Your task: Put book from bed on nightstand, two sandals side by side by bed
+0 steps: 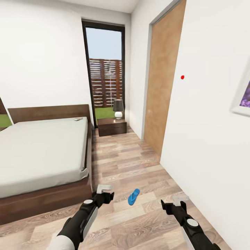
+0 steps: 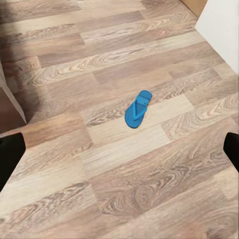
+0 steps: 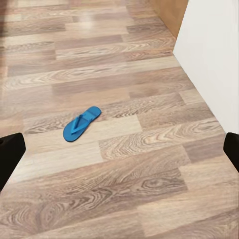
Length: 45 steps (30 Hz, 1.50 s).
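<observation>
A single bright blue sandal (image 1: 133, 196) lies flat on the wood-plank floor, a short way from the bed's (image 1: 45, 194) right side. It lies between my two grippers and slightly ahead of them, and appears as the sandal (image 2: 137, 109) in the left wrist view and the sandal (image 3: 81, 124) in the right wrist view. My left gripper (image 1: 105, 189) hovers open just left of it, near the bed's foot corner. My right gripper (image 1: 181, 198) hovers open to its right. A small pale flat object (image 1: 78, 119) rests on the mattress by the headboard; I cannot tell whether it is the book. The nightstand (image 1: 111, 126) stands right of the headboard.
A dark-shaded lamp (image 1: 118, 108) sits on the nightstand in front of a tall black-framed window (image 1: 105, 69). A wooden door (image 1: 163, 80) and a white wall (image 1: 208, 132) close the right side, leaving a floor corridor beside the bed. A purple picture (image 1: 244, 93) hangs on that wall.
</observation>
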{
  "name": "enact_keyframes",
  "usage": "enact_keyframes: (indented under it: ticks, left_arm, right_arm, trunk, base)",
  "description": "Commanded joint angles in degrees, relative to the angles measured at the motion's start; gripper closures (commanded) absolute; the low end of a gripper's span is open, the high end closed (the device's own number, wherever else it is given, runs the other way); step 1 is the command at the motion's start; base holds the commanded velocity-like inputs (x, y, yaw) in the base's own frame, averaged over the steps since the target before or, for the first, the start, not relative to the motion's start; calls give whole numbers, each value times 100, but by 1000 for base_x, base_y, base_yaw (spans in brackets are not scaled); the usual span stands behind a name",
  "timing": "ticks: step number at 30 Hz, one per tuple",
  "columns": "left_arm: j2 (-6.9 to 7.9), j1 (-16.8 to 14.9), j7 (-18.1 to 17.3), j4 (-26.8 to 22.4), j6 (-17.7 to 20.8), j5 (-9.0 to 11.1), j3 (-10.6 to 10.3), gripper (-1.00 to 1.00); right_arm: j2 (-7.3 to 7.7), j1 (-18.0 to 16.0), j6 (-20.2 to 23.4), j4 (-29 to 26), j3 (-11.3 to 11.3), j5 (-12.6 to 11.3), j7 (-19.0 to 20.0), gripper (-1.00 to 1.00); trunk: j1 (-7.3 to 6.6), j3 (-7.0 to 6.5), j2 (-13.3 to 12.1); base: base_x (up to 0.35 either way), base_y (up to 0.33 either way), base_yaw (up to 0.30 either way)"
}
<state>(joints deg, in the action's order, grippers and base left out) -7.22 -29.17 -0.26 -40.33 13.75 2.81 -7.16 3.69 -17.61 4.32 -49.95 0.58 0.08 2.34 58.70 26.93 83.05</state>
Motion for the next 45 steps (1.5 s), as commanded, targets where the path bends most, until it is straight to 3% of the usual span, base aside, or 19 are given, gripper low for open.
enact_keyframes:
  ticks: [1,9,12,13,17,21,28,38,45]
  left_arm:
    - [2,-27,-10,76,-51,51,-8,-100]
    - [-46,-68,-58,405,-271,89,-23,-100]
    - [-82,-70,-67,675,-292,90,-28,-100]
    - [-88,-71,-70,977,-301,92,-17,-100]
    - [-99,-71,-74,1246,-303,89,-23,-100]
    - [-88,-71,-338,1552,-228,74,-36,-100]
    - [-101,-71,-362,1344,699,78,-31,-100]
    - [-126,-87,-360,924,1266,70,-39,-100]
    - [-118,-97,-402,871,1344,70,-40,-100]
  right_arm:
    - [2,1,27,-9,5,-18,17,-100]
    - [-1,19,19,315,-13,-70,3,-100]
    - [0,20,17,368,-19,-69,1,-100]
    - [-6,38,10,401,-10,-54,-3,-100]
    - [-8,52,-6,406,-4,-65,-1,-100]
    - [-9,55,-30,407,1,-64,20,-100]
    - [-9,55,-397,387,4,-46,41,-100]
    - [-9,56,-464,389,7,-44,32,-100]
    - [-12,56,-467,395,7,-25,31,-100]
  trunk:
    - [3,6,3]
    - [3,-2,3]
    - [3,-8,3]
    - [3,-8,3]
    - [3,-8,3]
    - [3,-8,3]
    - [3,-8,3]
    - [3,-16,3]
    - [3,-44,3]
  base:
    - [279,188,-218]
    - [295,183,-263]
    - [320,73,-228]
    - [332,41,-24]
    - [333,17,-10]
    - [334,1,-1]
    - [334,0,0]
    - [334,-3,-65]
    - [335,47,-248]
